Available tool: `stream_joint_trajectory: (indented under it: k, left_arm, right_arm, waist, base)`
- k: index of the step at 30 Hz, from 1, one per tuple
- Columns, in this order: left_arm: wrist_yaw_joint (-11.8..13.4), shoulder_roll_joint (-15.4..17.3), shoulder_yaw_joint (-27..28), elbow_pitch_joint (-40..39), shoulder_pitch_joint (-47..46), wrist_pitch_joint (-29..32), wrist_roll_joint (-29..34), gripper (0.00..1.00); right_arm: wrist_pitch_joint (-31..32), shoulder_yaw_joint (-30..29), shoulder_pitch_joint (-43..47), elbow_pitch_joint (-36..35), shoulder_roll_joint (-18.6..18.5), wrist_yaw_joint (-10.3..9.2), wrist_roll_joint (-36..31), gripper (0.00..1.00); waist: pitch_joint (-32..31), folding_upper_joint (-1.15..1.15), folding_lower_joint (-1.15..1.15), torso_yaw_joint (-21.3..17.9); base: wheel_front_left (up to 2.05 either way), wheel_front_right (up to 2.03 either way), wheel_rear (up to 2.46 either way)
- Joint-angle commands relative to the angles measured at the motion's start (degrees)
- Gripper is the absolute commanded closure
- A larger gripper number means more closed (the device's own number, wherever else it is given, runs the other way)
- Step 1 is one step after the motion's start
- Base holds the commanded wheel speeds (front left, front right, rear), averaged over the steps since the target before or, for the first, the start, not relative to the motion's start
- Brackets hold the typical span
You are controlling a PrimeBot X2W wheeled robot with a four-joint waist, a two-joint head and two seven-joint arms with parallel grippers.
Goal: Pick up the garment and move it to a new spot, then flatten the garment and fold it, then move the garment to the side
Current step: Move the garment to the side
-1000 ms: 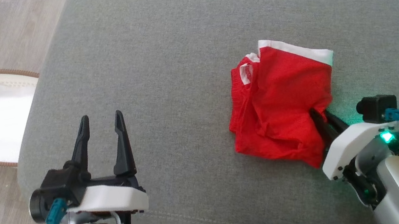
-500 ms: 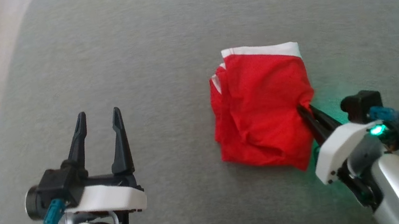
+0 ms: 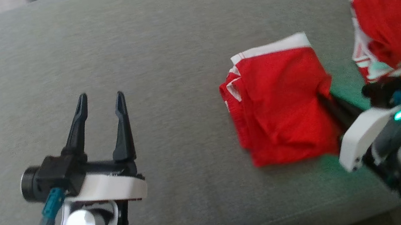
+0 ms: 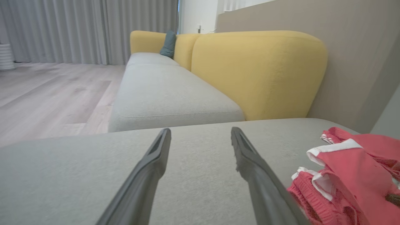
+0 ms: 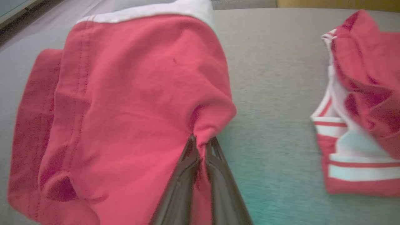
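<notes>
Cushion [image 3: 153,34] lies bare left of the red garment [image 3: 282,110], its right edge pinched in the right pincer [image 3: 324,98]. Left pincer [image 3: 101,95] hovers spread wide. A striped cloth [image 3: 398,15] lies near, further right.

garment [image 3: 282,110]: matt soft cloth | sofa seat [image 3: 129,38]: coarse woven fabric | left claw [image 3: 101,95]: matt plastic

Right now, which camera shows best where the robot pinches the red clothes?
The right wrist view: the right gripper rises mid-picture, jaws shut on a bunched fold of the red garment. The head view shows the whole garment, the pinch small at its edge. The left wrist view catches one corner, lower right.
</notes>
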Motion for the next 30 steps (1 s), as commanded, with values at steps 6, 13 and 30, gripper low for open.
stream_joint_trajectory:
  k: [6, 13, 30]
  left_arm:
    - [-0.96, 0.88, 0.12, -2.4, -4.86, -0.29, 1.04, 0.0]
    - [-2.27, 1.59, -2.56, -3.31, -7.9, 0.86, 2.58, 0.0]
    - [-3.21, 2.86, -4.45, -5.64, -13.35, 2.02, 3.66, 0.0]
  right_arm:
    - [-2.99, -2.62, -9.33, 0.42, -6.32, -0.05, 1.51, 1.0]
    - [-6.07, -10.61, -17.24, 6.04, -12.48, -0.05, 2.15, 1.0]
    - [-9.84, -19.11, -25.46, 15.49, -13.17, -0.05, -10.93, 0.36]
  waist:
    - [4.81, 0.0, 0.0, -6.15]
    - [9.03, 0.0, 0.0, -7.49]
    - [16.71, 0.0, 0.0, -8.83]
  base:
    - [0.0, 0.0, 0.0]
    - [0.0, 0.0, 0.0]
    - [0.0, 0.0, 0.0]
